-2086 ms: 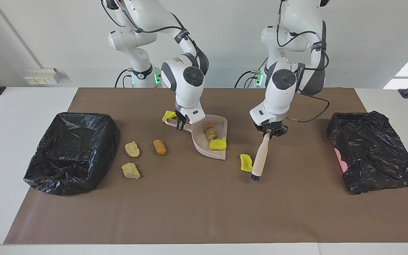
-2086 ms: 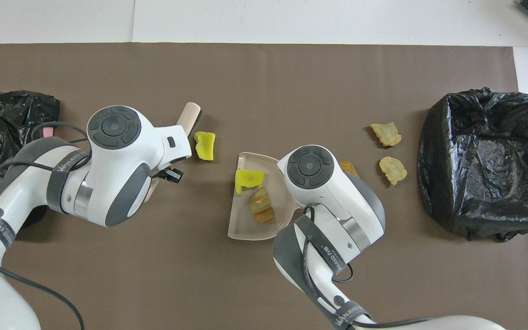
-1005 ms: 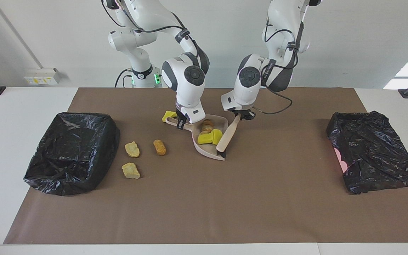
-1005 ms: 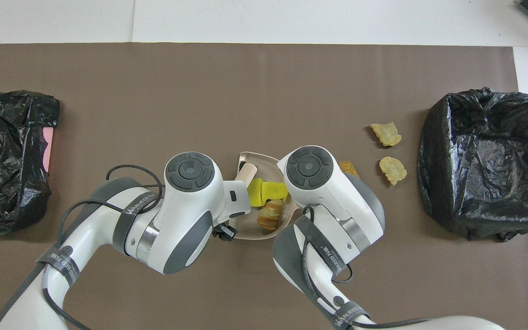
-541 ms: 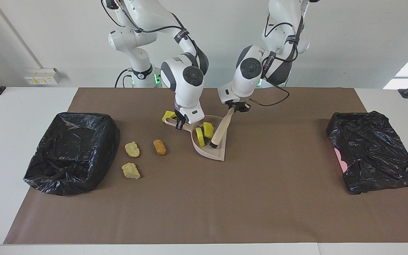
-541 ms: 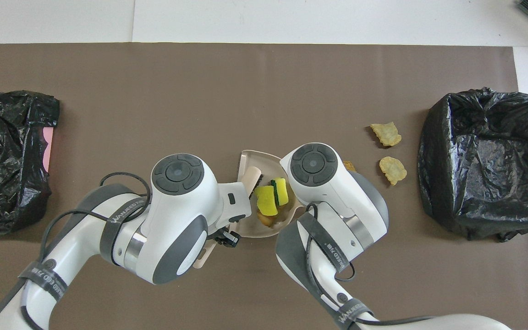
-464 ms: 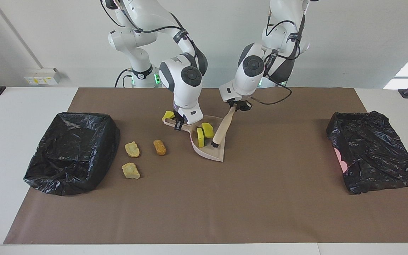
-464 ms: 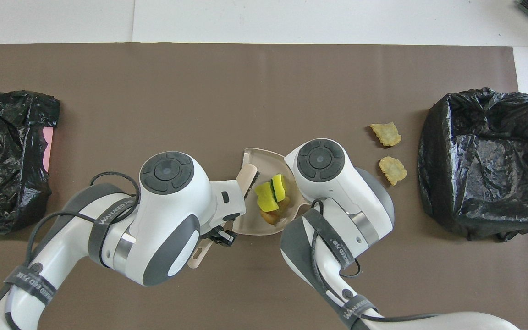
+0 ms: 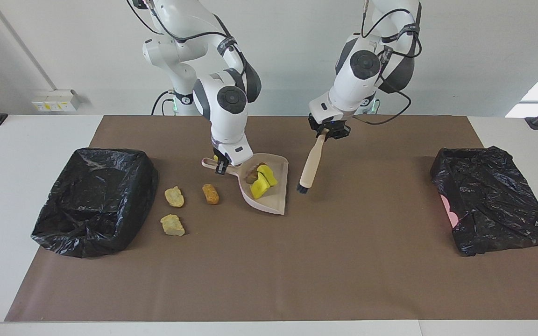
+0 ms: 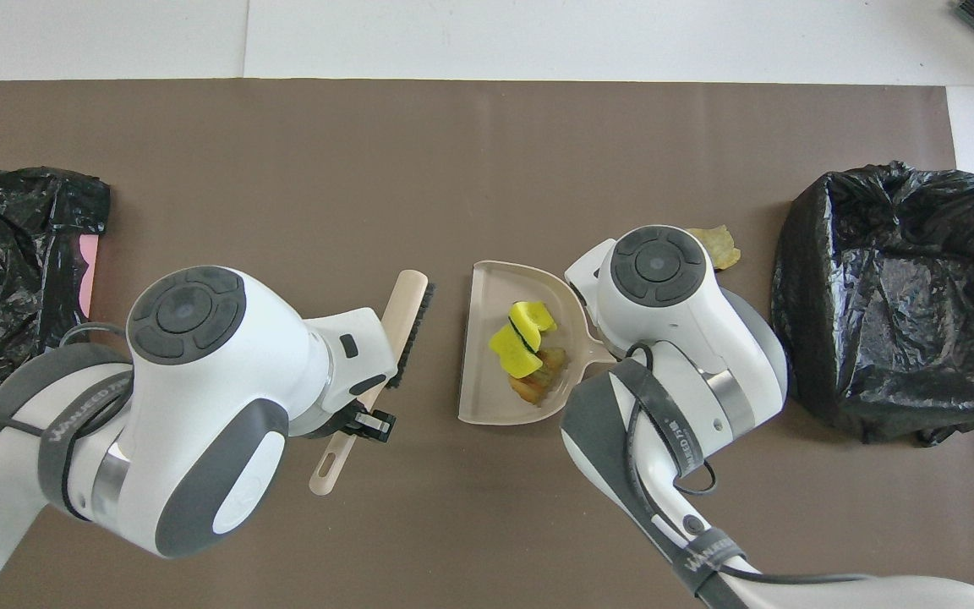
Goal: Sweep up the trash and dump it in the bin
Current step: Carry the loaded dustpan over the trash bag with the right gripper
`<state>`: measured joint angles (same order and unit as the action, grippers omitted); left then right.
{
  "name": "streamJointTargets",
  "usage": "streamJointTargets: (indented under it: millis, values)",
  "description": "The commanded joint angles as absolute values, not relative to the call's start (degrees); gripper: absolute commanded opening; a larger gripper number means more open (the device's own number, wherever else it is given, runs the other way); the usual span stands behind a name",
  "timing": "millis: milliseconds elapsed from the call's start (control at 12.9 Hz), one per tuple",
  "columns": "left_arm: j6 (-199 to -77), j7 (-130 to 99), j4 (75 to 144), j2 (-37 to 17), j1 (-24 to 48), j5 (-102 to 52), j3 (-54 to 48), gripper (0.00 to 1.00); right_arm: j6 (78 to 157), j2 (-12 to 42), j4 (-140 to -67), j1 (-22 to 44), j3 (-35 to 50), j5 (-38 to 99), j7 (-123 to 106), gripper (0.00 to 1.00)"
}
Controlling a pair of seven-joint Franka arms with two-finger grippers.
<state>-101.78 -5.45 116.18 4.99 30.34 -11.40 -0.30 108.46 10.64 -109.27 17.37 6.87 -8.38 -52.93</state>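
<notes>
Brush (image 9: 310, 161) lifted out of the dustpan (image 9: 269, 193); left tool (image 9: 329, 132) grips its handle. Right tool (image 9: 222, 164) clamps the dustpan handle, pan apparently raised, holding yellow and brown trash (image 9: 260, 179).

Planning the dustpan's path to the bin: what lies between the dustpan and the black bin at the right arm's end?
In the facing view, three loose trash pieces lie between the dustpan and the bin: brown, tan, tan.

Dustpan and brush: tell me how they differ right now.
The dustpan is a wide pale scoop carrying yellow and brown trash; the brush is a slim stick, carrying nothing. The right gripper holds the dustpan, the left gripper the brush. Both share a pale beige colour.
</notes>
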Motion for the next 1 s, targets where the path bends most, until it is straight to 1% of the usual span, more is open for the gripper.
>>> streamJointTargets:
  millis: [0,232,309,541,618,927]
  values:
    - [-98.09,-16.48,118.73,9.39,31.11,-10.02,-1.4,0.0,105.39,9.14,-107.24,13.46,7.38,-8.62,-60.35,0.0]
    - [-101.24,-23.1,127.67,15.8,34.44,-10.02,-2.9,0.0,101.44,9.14,-103.2,8.81,7.38,-8.0,-69.14,0.0]
    - [-104.56,-25.9,130.66,16.78,36.28,-10.02,-3.51,0.0,100.73,9.05,-102.4,6.87,7.3,-8.0,-72.74,0.0]
    - [-115.36,-34.79,135.07,13.28,42.95,-9.93,-4.31,0.0,97.83,9.14,-99.06,0.99,7.12,-8.0,-83.2,0.0]
    - [-118.36,-35.33,135.96,12.75,43.41,-10.02,-4.31,0.0,97.39,9.14,-98.27,-1.3,7.03,-8.09,-86.71,0.0]
    - [-122.25,-41.82,135.88,7.22,48.42,-9.93,-4.75,0.0,97.56,9.23,-94.84,-9.56,6.77,-9.23,-100.69,0.0]
